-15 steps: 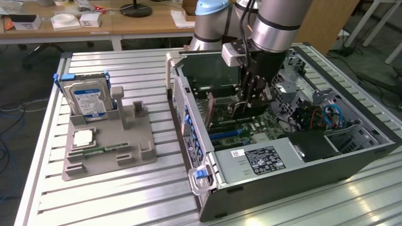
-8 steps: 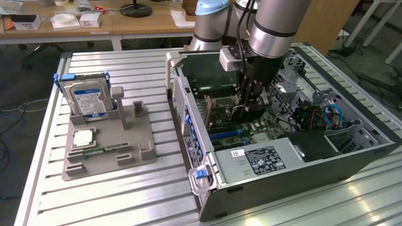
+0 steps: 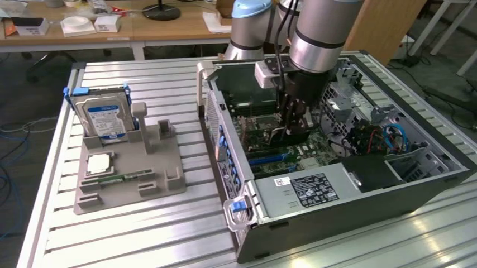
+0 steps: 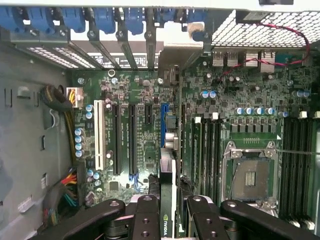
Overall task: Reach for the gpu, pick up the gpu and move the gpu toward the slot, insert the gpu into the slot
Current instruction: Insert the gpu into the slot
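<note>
End effector [image 4: 167, 212] clamps the gpu [image 4: 169, 165] edge-on, held vertical over the motherboard [image 4: 140, 130] inside the open computer case [image 3: 358, 195], edge lined with the blue slot [image 4: 164, 125].

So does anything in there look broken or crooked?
Nothing stands out as broken. The thin dark graphics card with an NVIDIA logo sits edge-on between the black fingers of the gripper, above the green motherboard. It looks straight, lined up with the long slots.
</note>
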Action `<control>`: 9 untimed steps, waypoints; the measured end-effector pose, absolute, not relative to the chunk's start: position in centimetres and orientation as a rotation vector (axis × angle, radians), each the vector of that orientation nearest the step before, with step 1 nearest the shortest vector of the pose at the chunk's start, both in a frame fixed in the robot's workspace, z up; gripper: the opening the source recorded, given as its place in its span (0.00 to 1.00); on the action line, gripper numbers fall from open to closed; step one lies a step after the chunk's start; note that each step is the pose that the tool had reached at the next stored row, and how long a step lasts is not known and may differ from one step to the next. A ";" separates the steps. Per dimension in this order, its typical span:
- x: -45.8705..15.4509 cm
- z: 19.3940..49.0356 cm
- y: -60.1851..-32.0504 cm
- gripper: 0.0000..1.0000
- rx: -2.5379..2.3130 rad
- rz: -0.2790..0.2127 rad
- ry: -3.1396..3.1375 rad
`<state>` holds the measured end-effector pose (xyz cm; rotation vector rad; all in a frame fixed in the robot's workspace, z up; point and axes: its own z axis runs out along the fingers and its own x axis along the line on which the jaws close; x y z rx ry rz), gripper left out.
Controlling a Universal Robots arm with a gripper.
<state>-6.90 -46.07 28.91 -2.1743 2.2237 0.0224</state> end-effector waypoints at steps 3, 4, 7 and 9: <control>-7.1 28.6 -46.1 0.26 -2.174 0.022 2.224; -7.2 28.4 -46.1 0.26 -2.174 0.022 2.224; -7.2 27.9 -46.2 0.26 -2.174 0.022 2.224; -7.2 27.6 -46.2 0.26 -2.174 0.022 2.224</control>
